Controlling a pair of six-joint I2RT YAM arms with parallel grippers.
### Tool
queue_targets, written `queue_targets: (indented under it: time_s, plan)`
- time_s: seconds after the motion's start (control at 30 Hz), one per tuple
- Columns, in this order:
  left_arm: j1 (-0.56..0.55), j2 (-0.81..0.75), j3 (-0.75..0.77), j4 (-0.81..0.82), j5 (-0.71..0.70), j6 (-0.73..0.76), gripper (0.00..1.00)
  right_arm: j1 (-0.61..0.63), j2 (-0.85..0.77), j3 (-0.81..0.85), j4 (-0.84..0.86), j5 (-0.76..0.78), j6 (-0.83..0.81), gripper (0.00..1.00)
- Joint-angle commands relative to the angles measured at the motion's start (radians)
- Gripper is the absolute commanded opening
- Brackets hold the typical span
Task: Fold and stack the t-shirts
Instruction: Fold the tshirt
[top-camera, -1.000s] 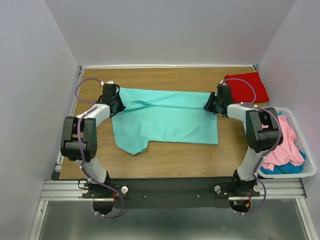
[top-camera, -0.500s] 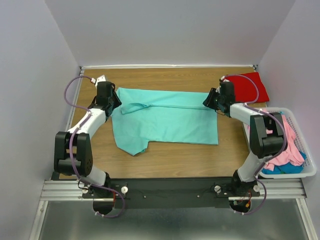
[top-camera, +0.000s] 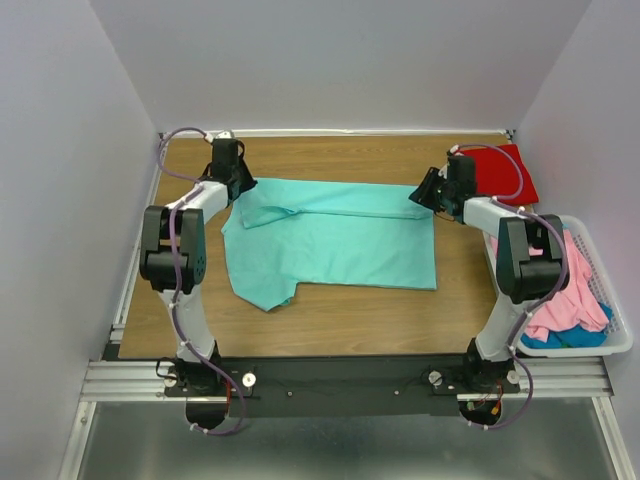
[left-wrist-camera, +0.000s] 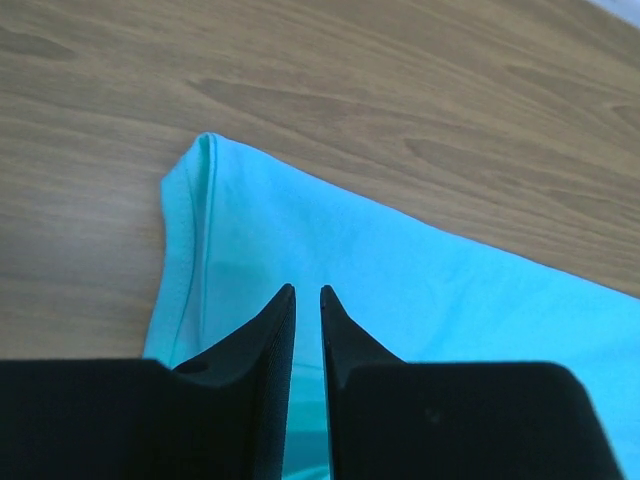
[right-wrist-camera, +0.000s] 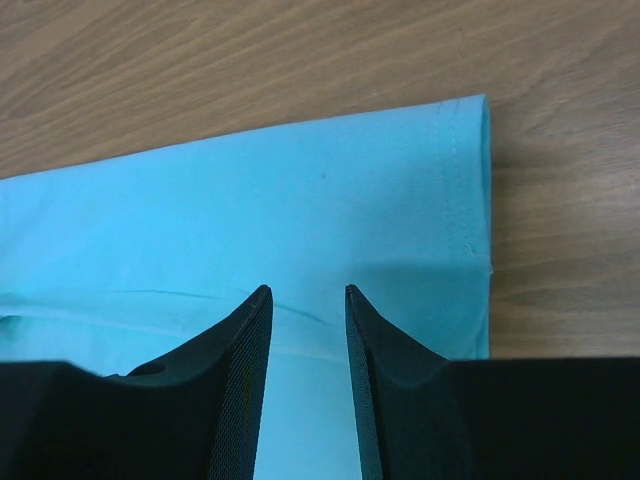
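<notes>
An aqua-teal t-shirt (top-camera: 335, 240) lies spread on the wooden table (top-camera: 350, 155), its far edge folded over toward me. My left gripper (top-camera: 238, 187) hovers over the shirt's far left corner. In the left wrist view its jaws (left-wrist-camera: 307, 290) stand a narrow slit apart with nothing between them and the teal cloth (left-wrist-camera: 420, 270) flat below. My right gripper (top-camera: 424, 196) is over the far right corner. Its tips (right-wrist-camera: 308, 290) stand open above the hem (right-wrist-camera: 460, 170), holding nothing. A folded red t-shirt (top-camera: 500, 172) lies at the back right.
A white plastic basket (top-camera: 572, 351) stands at the right edge, holding a pink shirt (top-camera: 570, 290) and a blue-teal one (top-camera: 565, 338). Grey walls close in the table on three sides. Bare wood shows in front of the teal shirt.
Both grippers have risen a little above the teal shirt's far corners and edged toward the rear. The left arm swung its elbow inward and its jaws narrowed again. The folded edge now lies flat.
</notes>
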Motion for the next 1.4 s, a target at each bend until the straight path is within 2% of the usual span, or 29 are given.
queue_targets:
  time_s: [0.0, 0.2, 0.4, 0.53, 0.6, 0.73, 0.87, 1.03, 1.27, 1.37]
  plan:
    - [0.011, 0.085, 0.062, -0.031, 0.063, -0.012, 0.22, -0.043, 0.075, 0.031, 0.006, -0.042, 0.036, 0.42]
    - [0.031, 0.124, 0.015, -0.063, 0.099, -0.060, 0.20, -0.077, 0.168, 0.053, 0.009, -0.053, 0.041, 0.42]
    - [0.057, 0.027, -0.123, -0.014, 0.096, -0.106, 0.20, -0.164, 0.214, 0.062, 0.007, -0.058, 0.061, 0.42]
    - [0.063, -0.028, -0.154, -0.014, 0.104, -0.098, 0.21, -0.175, 0.165, 0.065, 0.007, -0.113, 0.036, 0.42]
    - [0.061, -0.057, -0.158, -0.014, 0.102, -0.096, 0.24, -0.175, 0.135, 0.065, 0.007, -0.183, 0.038, 0.42]
    - [0.061, -0.186, -0.174, -0.022, 0.095, -0.054, 0.36, -0.155, 0.046, 0.068, 0.012, -0.308, 0.050, 0.43]
    - [0.061, -0.332, -0.224, -0.023, 0.072, -0.006, 0.46, -0.051, 0.010, 0.094, 0.018, -0.429, 0.024, 0.47]
    - [0.057, -0.545, -0.362, -0.022, 0.049, 0.058, 0.53, 0.107, 0.033, 0.152, 0.018, -0.480, 0.002, 0.48]
    - [0.051, -0.751, -0.557, -0.010, 0.046, 0.085, 0.54, 0.322, 0.153, 0.255, 0.050, -0.480, 0.054, 0.48]
    - [0.051, -0.812, -0.617, -0.014, 0.050, 0.083, 0.54, 0.385, 0.214, 0.275, 0.168, -0.494, 0.137, 0.48]
